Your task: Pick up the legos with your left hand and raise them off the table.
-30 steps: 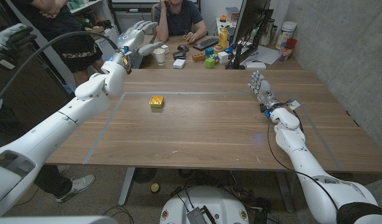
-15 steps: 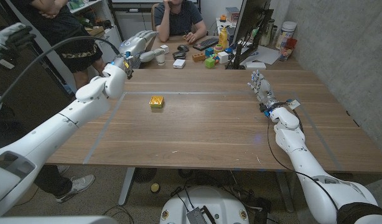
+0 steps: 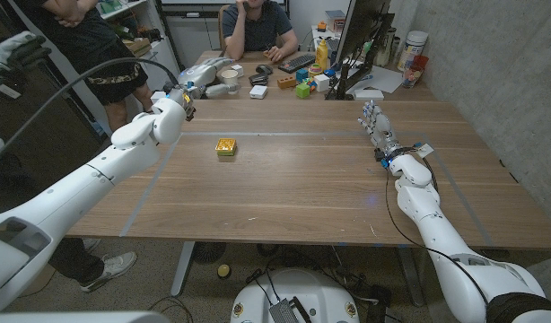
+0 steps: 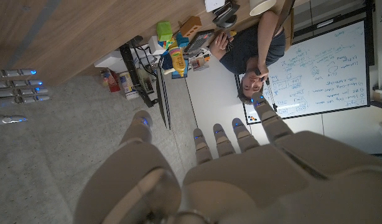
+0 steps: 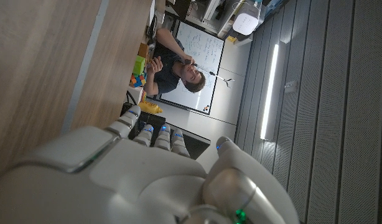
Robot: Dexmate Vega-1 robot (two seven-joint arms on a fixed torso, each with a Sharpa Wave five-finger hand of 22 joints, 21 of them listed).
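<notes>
A small yellow lego block (image 3: 226, 146) sits on the wooden table (image 3: 302, 188), left of the middle and just inside a taped line. My left hand (image 3: 206, 74) hangs in the air beyond the table's far left corner, well behind the block, fingers stretched out and apart, holding nothing. In the left wrist view that hand (image 4: 241, 162) shows its spread fingers with nothing between them. My right hand (image 3: 375, 128) stands at the table's right side, fingers straight and pointing away, empty; the right wrist view shows the palm side of it (image 5: 153, 168).
Behind my table is a second table with a cup (image 3: 230, 80), a keyboard (image 3: 297, 62), coloured blocks (image 3: 302, 87) and a monitor (image 3: 356, 40). A person (image 3: 258, 27) sits there; another stands at the far left (image 3: 74, 36). A grey wall runs along the right.
My left hand has come down from a raised pose, its fingers now pointing away over the far table. The lego block and my right hand have not moved.
</notes>
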